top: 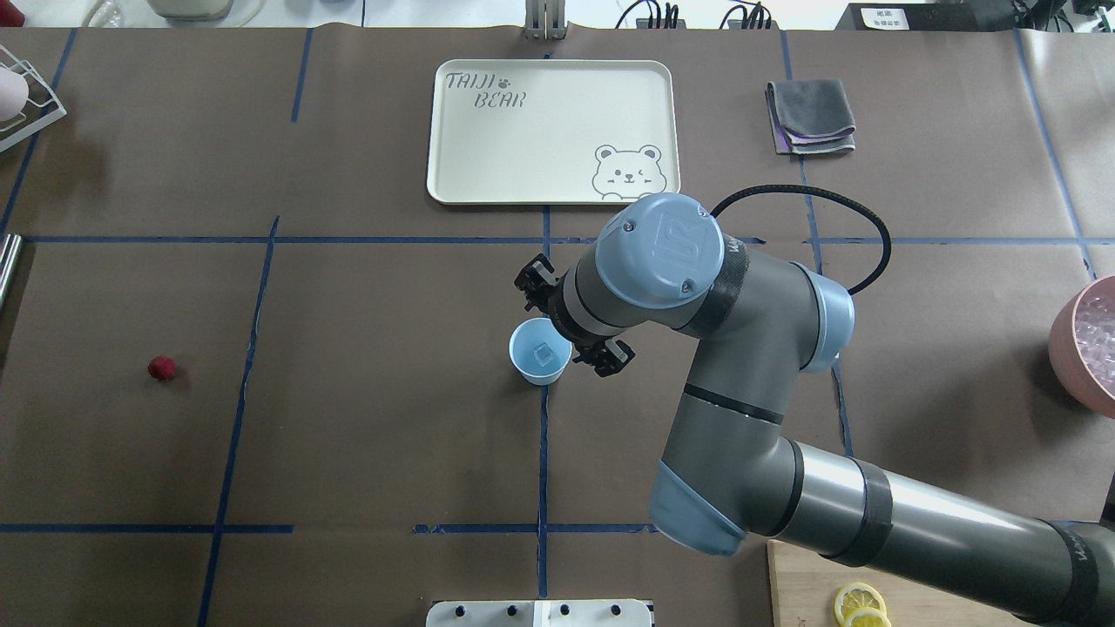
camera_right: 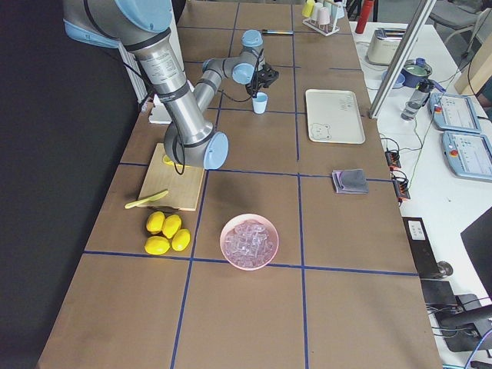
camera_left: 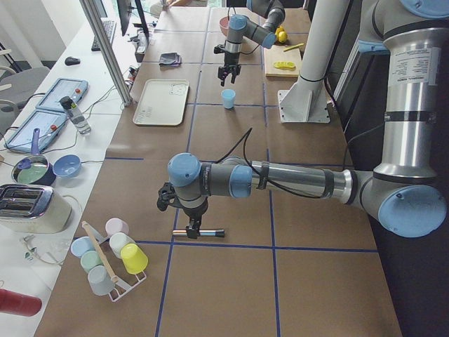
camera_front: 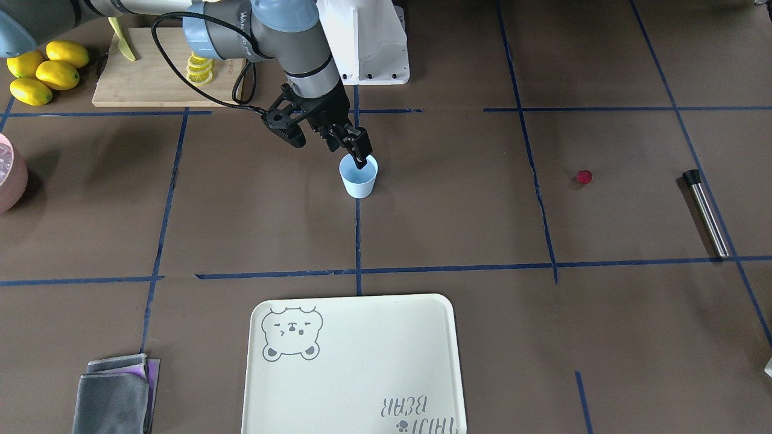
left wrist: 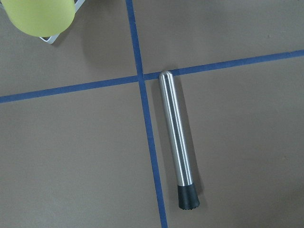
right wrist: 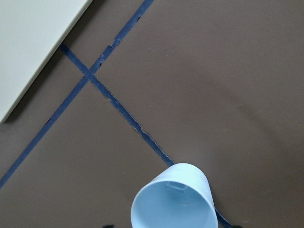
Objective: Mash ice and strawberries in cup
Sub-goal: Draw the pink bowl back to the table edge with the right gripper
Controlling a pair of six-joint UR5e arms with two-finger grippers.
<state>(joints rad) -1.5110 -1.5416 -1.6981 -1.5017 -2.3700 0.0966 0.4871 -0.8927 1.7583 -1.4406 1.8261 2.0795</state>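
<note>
The light blue cup (camera_front: 359, 178) stands upright at the table's middle, and it also shows from overhead (top: 540, 351) and in the right wrist view (right wrist: 173, 202). One clear ice chunk (top: 545, 353) lies in it. My right gripper (camera_front: 329, 147) hangs open and empty just above the cup, with one fingertip (camera_front: 361, 158) over its rim. The dark red strawberry (camera_front: 583, 176) lies alone on the table, far out on my left side (top: 161, 367). My left gripper (camera_left: 191, 226) hovers over a steel muddler (left wrist: 178, 142). It is open.
A pink bowl of ice (camera_right: 249, 241) sits far to my right. A cream tray (top: 551, 131) and a folded grey cloth (top: 810, 116) lie at the far side. A cutting board with lemon slices (camera_front: 157, 72) and whole lemons (camera_front: 45, 71) are near my base. A rack of cups (camera_left: 112, 256) stands at the left end.
</note>
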